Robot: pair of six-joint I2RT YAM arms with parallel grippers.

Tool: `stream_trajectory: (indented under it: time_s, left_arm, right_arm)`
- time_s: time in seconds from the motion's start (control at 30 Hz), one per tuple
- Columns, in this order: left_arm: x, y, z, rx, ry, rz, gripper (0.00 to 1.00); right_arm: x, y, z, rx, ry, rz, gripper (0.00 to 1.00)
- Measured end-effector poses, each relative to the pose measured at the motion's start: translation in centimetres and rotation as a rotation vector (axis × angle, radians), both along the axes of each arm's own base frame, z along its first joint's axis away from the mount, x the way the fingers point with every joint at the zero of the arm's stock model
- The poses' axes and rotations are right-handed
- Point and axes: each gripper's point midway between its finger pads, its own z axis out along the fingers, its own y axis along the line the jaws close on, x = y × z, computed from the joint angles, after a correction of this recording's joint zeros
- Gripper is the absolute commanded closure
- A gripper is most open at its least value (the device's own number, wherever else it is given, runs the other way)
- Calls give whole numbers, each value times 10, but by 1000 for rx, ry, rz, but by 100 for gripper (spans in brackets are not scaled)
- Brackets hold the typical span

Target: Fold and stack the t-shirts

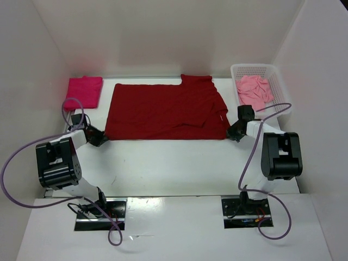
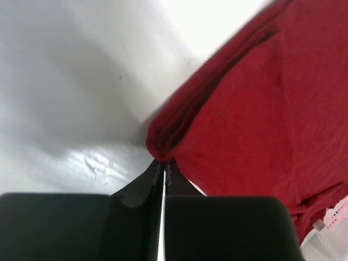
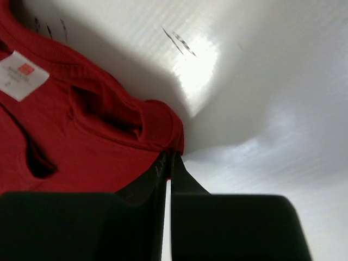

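The dark red t-shirt (image 1: pixel 166 111) lies spread across the middle of the table, partly folded. My left gripper (image 1: pixel 102 137) is shut on its near left corner (image 2: pixel 160 142), the cloth bunched at the fingertips. My right gripper (image 1: pixel 232 133) is shut on the near right corner (image 3: pixel 168 133), next to the collar and its white label (image 3: pixel 20 75). The bright magenta-pink t-shirt (image 1: pixel 84 92) lies folded at the far left. The light salmon-pink t-shirt (image 1: pixel 254 90) is crumpled inside the basket.
A white mesh basket (image 1: pixel 277 76) stands at the far right against the wall. White walls enclose the table on three sides. Purple cables loop by both arm bases at the near edge.
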Motion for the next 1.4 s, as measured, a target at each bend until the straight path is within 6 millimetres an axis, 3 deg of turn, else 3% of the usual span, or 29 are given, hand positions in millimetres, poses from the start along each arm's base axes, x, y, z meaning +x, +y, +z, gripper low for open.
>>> stream_trajectory:
  time_s: [0.17, 0.33, 0.43, 0.47, 0.5, 0.6, 0.67, 0.73, 0.8, 0.83, 0.87, 0.9, 0.93, 1.0, 1.07, 1.17, 1.27, 1.4]
  left_arm:
    - [-16, 4, 8, 21, 8, 0, 100]
    - [-59, 3, -6, -26, 108, 22, 100]
    - [-79, 4, 4, -23, 117, 46, 83]
    - [-81, 5, 11, -11, 103, 48, 74]
    - [-82, 6, 19, 1, 81, 48, 54]
    - [-81, 6, 36, 24, 27, 43, 34]
    - [-83, 5, 39, 23, 25, 40, 19]
    - [-85, 4, 43, 20, 33, 35, 15]
    - [-80, 5, 51, 23, 17, 31, 17]
    - [-76, 4, 57, 28, -1, 16, 26]
    - [-69, 3, 64, 36, -26, -1, 41]
    - [-62, -1, 71, 38, -56, -21, 62]
    - [-53, -8, 78, 42, -93, -56, 70]
    - [-37, -32, 90, 56, -160, -151, 78]
    - [-26, -69, 99, 59, -209, -273, 84]
    - [-14, -126, 108, 54, -251, -437, 85]
    - [-8, -166, 98, 29, -250, -550, 82]
    - [-19, -193, 72, 10, -190, -631, 81]
  right_arm:
    - [-27, -7, 12, 11, -15, -28, 98]
    - [-65, -19, 21, 90, 4, -93, 96]
    - [-83, -10, 24, 130, 37, -94, 85]
    - [-86, -7, 26, 139, 39, -93, 78]
    - [-89, -5, 30, 148, 38, -93, 62]
    - [-94, -3, 43, 156, 9, -96, 46]
    - [-96, -2, 53, 156, -18, -90, 45]
    - [-98, 0, 62, 159, -39, -77, 45]
    - [-93, 4, 73, 157, -70, -46, 53]
    - [-89, 7, 79, 157, -85, -21, 68]
    - [-86, 12, 83, 153, -98, 12, 79]
    - [-82, 19, 88, 154, -108, 52, 91]
    - [-76, 29, 91, 152, -112, 98, 100]
    - [-63, 54, 94, 153, -119, 201, 100]
    - [-50, 84, 90, 150, -120, 306, 99]
    - [-44, 119, 76, 150, -106, 417, 77]
    - [-44, 131, 60, 145, -72, 462, 69]
    - [-42, 131, 46, 133, -49, 472, 66]
